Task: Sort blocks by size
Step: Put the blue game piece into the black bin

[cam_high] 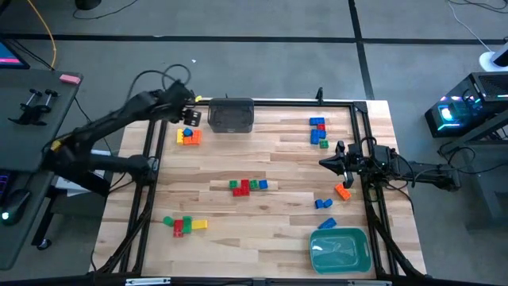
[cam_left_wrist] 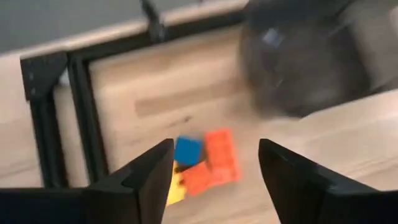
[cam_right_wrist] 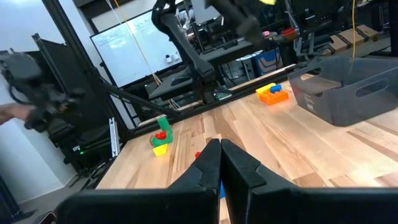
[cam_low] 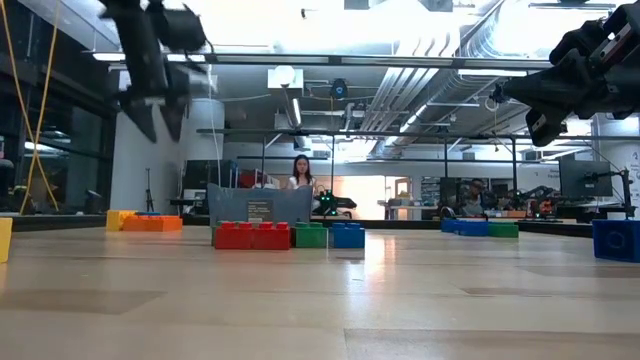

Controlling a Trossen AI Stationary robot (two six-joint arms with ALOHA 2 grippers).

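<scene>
bright ceiling glare, left wrist blurred

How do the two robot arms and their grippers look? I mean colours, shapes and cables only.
Both arms are dark, almost black, built of rounded jointed segments. The left arm has a loose black cable looping above it. The left gripper ends in two broad, flat, wedge-shaped black fingers. The right gripper has the same dark tapered fingers. The right arm looks thinner, also with black cabling. No readable markings show.

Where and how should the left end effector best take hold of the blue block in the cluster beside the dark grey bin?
Probably from straight above. The left end effector is open over this cluster, and the blue block lies flat with orange blocks along two sides. Grip it across the short width, easing one finger in beside the orange and keeping the other clear of the yellow block.
</scene>
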